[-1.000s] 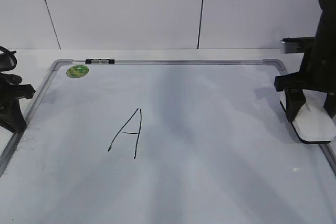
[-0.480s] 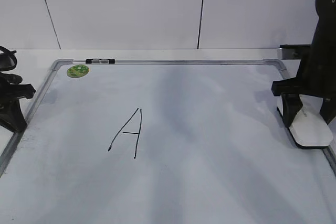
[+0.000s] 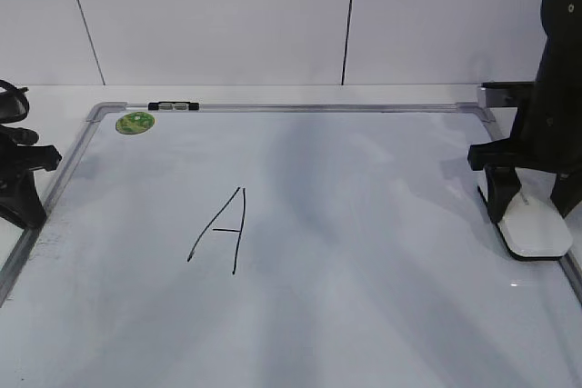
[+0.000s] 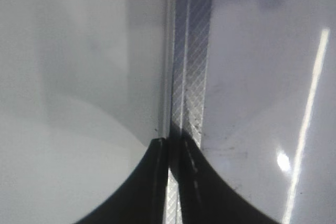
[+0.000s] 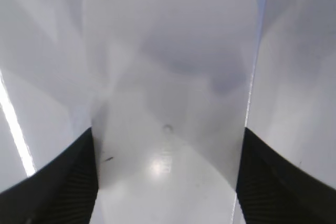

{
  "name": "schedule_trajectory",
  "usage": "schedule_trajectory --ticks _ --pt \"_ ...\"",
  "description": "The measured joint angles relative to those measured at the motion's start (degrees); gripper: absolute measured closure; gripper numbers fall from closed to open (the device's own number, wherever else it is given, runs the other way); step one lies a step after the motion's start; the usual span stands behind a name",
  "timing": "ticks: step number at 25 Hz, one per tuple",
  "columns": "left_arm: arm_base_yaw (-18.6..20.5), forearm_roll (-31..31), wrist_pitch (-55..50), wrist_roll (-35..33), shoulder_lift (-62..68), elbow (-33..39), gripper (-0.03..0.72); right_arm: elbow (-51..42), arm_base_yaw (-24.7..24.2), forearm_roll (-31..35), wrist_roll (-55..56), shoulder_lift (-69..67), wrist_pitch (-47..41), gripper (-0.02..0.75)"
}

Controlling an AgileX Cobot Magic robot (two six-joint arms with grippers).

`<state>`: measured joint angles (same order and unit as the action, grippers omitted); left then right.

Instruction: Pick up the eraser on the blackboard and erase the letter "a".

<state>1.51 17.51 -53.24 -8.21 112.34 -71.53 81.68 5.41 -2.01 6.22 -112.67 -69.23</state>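
Note:
The white eraser (image 3: 536, 229) with its dark base sits low at the right edge of the blackboard (image 3: 364, 188), a white board in a silver frame. My right gripper (image 3: 535, 211) stands over it, a black finger pressed on each long side. In the right wrist view the eraser (image 5: 168, 77) fills the space between the fingers of that gripper (image 5: 167, 182). The letter "a" is drawn as a capital "A" (image 3: 223, 229) left of centre. My left gripper (image 3: 20, 190) is shut and empty at the board's left frame (image 4: 191, 51); its closed tips (image 4: 173, 145) hang over it.
A round green magnet (image 3: 135, 122) lies in the board's far left corner, with a small black and silver clip (image 3: 173, 106) on the top frame beside it. A white wall rises behind the board. The right frame edge (image 3: 575, 274) runs just past the eraser.
The right gripper and the eraser between its fingers have shifted a little to the left and nearer the front along the right edge. The left arm has not moved.

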Motion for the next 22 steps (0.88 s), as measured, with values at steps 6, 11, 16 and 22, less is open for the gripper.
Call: schedule_trajectory --ticks 6,11,16,22 --pt "0.0 0.0 0.1 0.0 0.0 0.0 0.653 0.0 0.0 -0.3 0.0 -0.1 0.9 0.178" --pt "0.0 0.1 0.1 0.0 0.0 0.0 0.653 0.0 0.0 -0.3 0.0 -0.1 1.6 0.178" --pt "0.0 0.2 0.2 0.0 0.0 0.0 0.652 0.0 0.0 -0.3 0.0 -0.3 3.0 0.178" --pt "0.0 0.3 0.3 0.0 0.0 0.0 0.65 0.0 0.0 -0.3 0.1 -0.3 3.6 0.178"
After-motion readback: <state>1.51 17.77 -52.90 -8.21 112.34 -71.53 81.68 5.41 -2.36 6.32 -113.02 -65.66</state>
